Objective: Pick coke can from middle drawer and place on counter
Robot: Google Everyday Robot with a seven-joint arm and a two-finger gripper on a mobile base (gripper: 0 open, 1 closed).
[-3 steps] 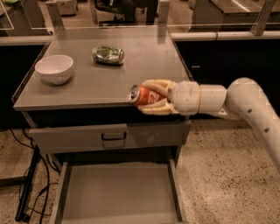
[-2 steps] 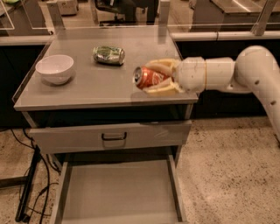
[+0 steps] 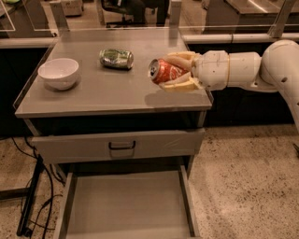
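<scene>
Red-orange coke can (image 3: 166,70), silver end showing, lies sideways, pinched by jaws of the gripper (image 3: 170,73) over the counter (image 3: 93,89).

Office; swivel chair (image 3: 122,7) behind

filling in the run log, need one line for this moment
tool: shut on coke can, held over counter right side | middle drawer: open

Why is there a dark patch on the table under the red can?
Camera view: that patch is a shadow, cast on the counter by the coke can and the gripper shut on it over the counter's right side, so the light seems to come from above. Camera view: the gap just under the counter lies in deep shade.
</scene>
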